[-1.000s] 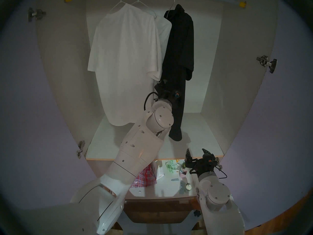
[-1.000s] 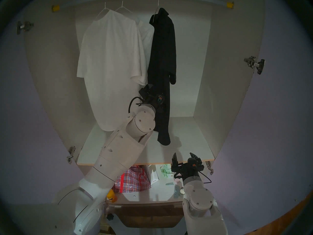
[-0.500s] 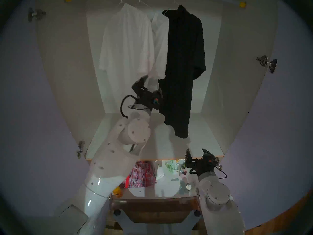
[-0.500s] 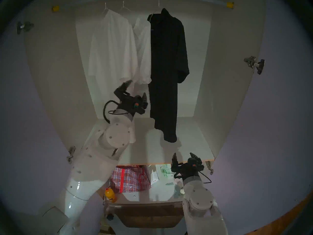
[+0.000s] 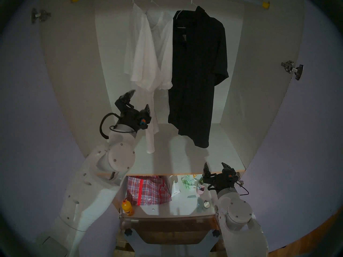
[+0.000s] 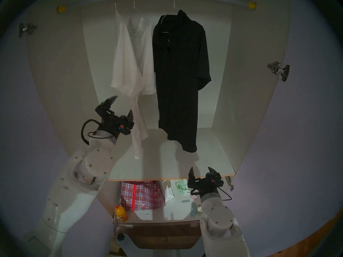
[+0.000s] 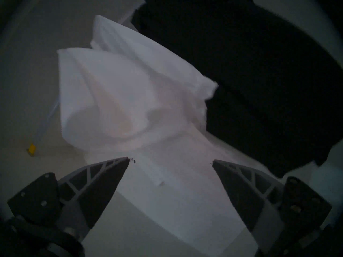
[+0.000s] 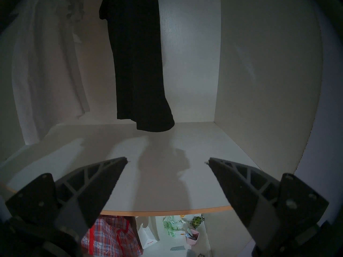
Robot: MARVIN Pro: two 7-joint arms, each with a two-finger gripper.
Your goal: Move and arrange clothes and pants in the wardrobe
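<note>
Three garments hang from the wardrobe (image 5: 259, 84) rail: the white shirt (image 5: 141, 52) turned edge-on at left, the small white blouse (image 5: 165, 47) just beside it, and the black garment (image 5: 196, 69) to their right, its hem clear of the shelf (image 5: 185, 158). The left gripper (image 5: 139, 100) hovers with fingers spread and empty next to the shirt's lower part (touching or not, I cannot tell). The right gripper (image 5: 216, 166), likewise spread and empty, sits at the shelf's front edge, well to the right of the red plaid bag (image 5: 148, 189).
</note>
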